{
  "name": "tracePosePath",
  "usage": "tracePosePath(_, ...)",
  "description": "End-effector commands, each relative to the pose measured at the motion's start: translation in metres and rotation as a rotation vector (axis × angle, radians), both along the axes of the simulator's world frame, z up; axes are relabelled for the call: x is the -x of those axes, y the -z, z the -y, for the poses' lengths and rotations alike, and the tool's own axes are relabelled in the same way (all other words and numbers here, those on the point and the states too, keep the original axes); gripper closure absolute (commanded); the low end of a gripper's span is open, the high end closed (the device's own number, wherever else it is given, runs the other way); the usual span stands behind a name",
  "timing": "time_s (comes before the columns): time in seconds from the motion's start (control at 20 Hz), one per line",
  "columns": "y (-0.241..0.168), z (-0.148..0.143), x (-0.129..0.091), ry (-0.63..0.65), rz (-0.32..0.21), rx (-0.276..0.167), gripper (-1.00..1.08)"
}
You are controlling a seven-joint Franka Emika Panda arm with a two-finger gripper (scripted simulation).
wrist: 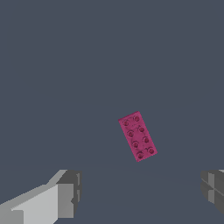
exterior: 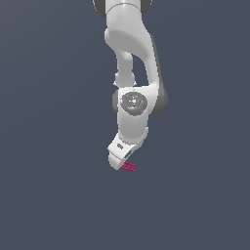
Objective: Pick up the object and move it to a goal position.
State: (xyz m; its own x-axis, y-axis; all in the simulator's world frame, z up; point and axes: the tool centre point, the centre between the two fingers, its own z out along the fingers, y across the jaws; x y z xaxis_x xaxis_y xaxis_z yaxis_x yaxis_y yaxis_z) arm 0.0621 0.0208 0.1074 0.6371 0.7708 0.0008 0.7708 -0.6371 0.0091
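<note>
Just one pink brick (wrist: pixel 138 136), beyond one tool's (wrist: pixel 140 192) spread fingers (wrist: pixel 65 192).

Flat even simulator light, dim slate backdrop, faint soft shadows, no glare, slightly coarse low-resolution renders

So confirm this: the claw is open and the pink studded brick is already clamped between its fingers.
Not clamped. The wrist view shows the pink brick lying free on the grey surface, clear of both fingers. The claw is indeed open, with nothing between its fingers.
</note>
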Motion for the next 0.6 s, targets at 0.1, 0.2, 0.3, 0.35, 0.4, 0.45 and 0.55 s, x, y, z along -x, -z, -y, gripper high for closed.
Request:
tracePosePath(0.1, 0.014, 0.000, -0.007, -0.131, -0.004, 0.001, -0.92)
tracePosePath(0.2, 0.020, 0.000, -0.010, -0.186, -0.005, 0.001, -0.92)
tracePosePath(0.3, 0.025, 0.001, -0.012, -0.235, -0.006, 0.000, -0.92)
tracePosePath(0.35, 0.027, 0.001, -0.013, -0.258, -0.006, 0.000, -0.92)
tracePosePath(0.4, 0.030, 0.001, -0.014, -0.279, -0.007, 0.000, -0.92)
tracePosePath(0.45, 0.032, 0.001, -0.015, -0.298, -0.007, -0.001, -0.92)
tracePosePath(0.55, 0.036, 0.001, -0.017, -0.333, -0.008, -0.001, -0.92)
